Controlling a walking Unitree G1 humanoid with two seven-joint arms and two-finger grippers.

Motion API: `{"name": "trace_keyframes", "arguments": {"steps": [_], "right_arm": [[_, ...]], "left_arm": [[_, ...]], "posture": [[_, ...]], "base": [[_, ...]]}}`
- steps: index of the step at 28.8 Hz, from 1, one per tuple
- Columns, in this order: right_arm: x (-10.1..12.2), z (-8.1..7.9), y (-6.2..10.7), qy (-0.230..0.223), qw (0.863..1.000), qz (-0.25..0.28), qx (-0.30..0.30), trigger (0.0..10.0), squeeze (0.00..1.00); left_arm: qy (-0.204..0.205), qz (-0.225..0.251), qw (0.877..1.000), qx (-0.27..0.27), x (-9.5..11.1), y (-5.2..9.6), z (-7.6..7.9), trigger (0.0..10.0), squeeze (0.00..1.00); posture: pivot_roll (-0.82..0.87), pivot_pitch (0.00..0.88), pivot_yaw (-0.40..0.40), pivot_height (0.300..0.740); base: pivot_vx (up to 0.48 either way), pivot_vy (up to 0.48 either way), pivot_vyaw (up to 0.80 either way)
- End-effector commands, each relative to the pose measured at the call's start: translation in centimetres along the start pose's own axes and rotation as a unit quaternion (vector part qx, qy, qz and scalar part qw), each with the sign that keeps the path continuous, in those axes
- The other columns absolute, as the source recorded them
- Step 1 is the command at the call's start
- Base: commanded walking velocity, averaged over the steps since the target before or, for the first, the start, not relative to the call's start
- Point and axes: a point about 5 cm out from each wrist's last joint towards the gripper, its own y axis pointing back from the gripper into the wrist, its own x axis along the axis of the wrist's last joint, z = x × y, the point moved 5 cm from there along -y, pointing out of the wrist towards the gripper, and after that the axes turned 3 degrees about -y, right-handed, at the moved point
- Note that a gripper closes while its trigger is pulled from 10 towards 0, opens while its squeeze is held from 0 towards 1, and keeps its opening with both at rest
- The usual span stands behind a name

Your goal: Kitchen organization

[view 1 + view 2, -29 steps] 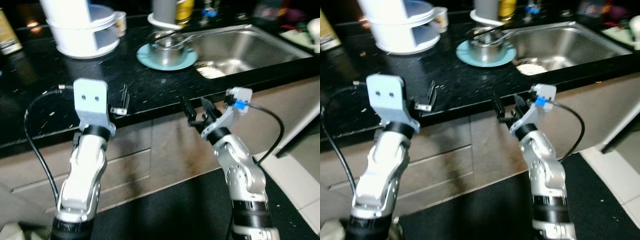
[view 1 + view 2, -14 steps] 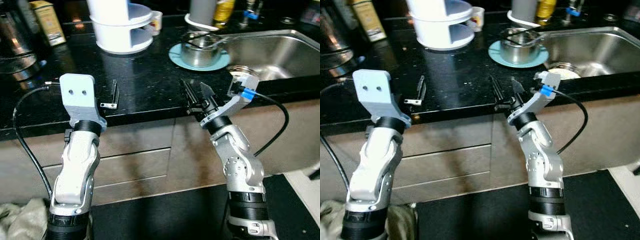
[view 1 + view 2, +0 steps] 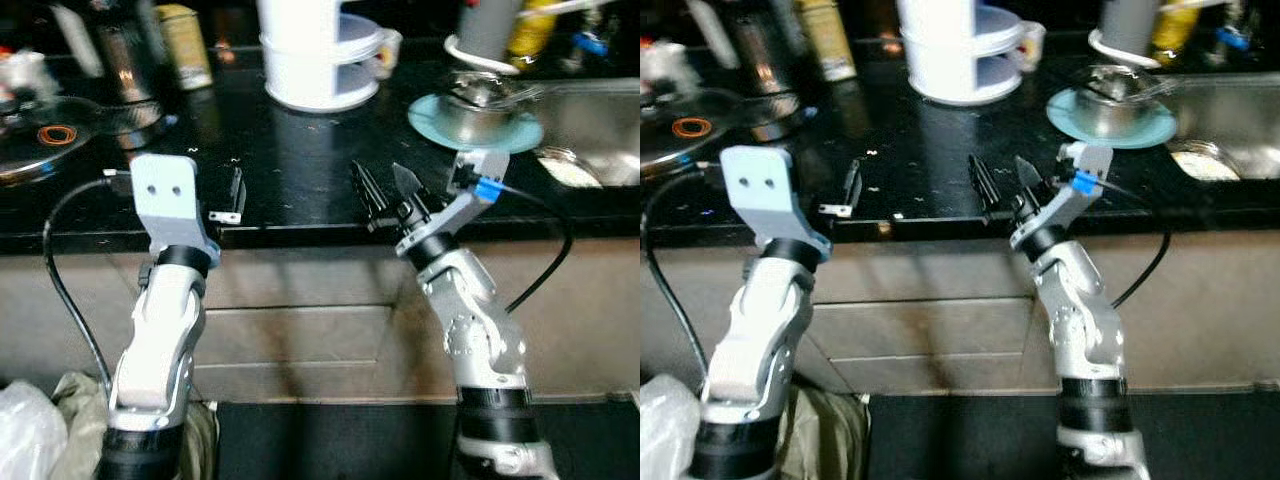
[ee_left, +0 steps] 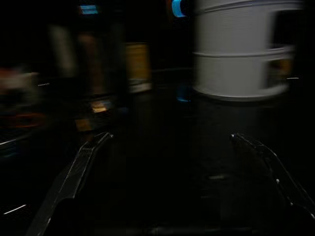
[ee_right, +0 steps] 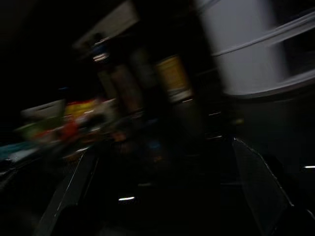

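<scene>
On black counter (image 3: 300, 170): two open hands, one white container (image 3: 318, 55).

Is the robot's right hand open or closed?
Open. The right gripper has its two black fingers spread apart above the black counter, with nothing between them.

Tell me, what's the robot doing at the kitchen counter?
It stands in front of the black counter with both arms raised. The left hand and the right hand hover open over the counter's front edge, holding nothing. Farther back sit a white tiered container and a metal bowl on a blue plate. Nothing is being handled at this moment.
</scene>
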Motion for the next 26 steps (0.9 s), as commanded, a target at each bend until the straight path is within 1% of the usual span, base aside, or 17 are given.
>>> {"name": "trace_keyframes", "arguments": {"steps": [1,3,7,9,11,18,21,26], "right_arm": [[-0.2,-0.5,0.0,0.007,1.000,-0.002,0.012,10.0,0.00],[-0.2,-0.5,0.0,0.008,1.000,-0.003,0.012,10.0,0.00],[-0.4,-0.4,-0.1,0.010,1.000,-0.007,0.007,10.0,0.00],[-0.9,0.1,0.0,0.012,1.000,-0.015,-0.011,10.0,0.00],[-1.0,0.2,0.0,0.013,1.000,-0.017,-0.014,10.0,0.00],[-1.4,0.3,0.1,0.017,0.999,-0.023,-0.019,10.0,0.00],[-1.9,0.2,0.2,0.029,0.999,-0.032,-0.017,10.0,0.00],[-2.2,0.1,0.2,0.035,0.999,-0.037,-0.016,10.0,0.00]], "left_arm": [[0.004,-0.006,1.000,-0.005,-0.5,0.1,0.1,10.0,0.00],[0.004,-0.007,1.000,-0.007,-0.5,0.1,0.2,10.0,0.00],[0.004,-0.012,1.000,-0.017,-0.8,0.2,0.6,10.0,0.00],[0.007,-0.016,1.000,-0.018,-1.0,0.2,0.7,10.0,0.00],[0.009,-0.018,1.000,-0.018,-1.1,0.2,0.7,10.0,0.00],[0.014,-0.016,1.000,-0.013,-1.1,0.2,0.5,10.0,0.00],[0.016,-0.017,1.000,-0.013,-1.2,0.2,0.5,10.0,0.00],[0.014,-0.018,1.000,-0.020,-1.3,0.3,0.7,10.0,0.00]], "posture": [[0.07,0.000,0.000,0.740],[0.06,0.000,-0.001,0.740],[0.06,0.000,-0.001,0.740],[0.06,0.000,-0.001,0.740],[0.06,0.000,-0.001,0.740],[0.06,0.000,0.004,0.740],[0.06,0.000,0.004,0.740],[0.06,0.000,0.003,0.740]], "base": [[0.000,0.000,0.74],[0.000,0.000,0.74],[0.000,-0.480,0.61],[0.000,-0.480,0.00],[0.000,-0.480,0.00],[0.000,0.000,0.00],[0.000,0.000,0.00],[0.000,0.000,0.00]]}}
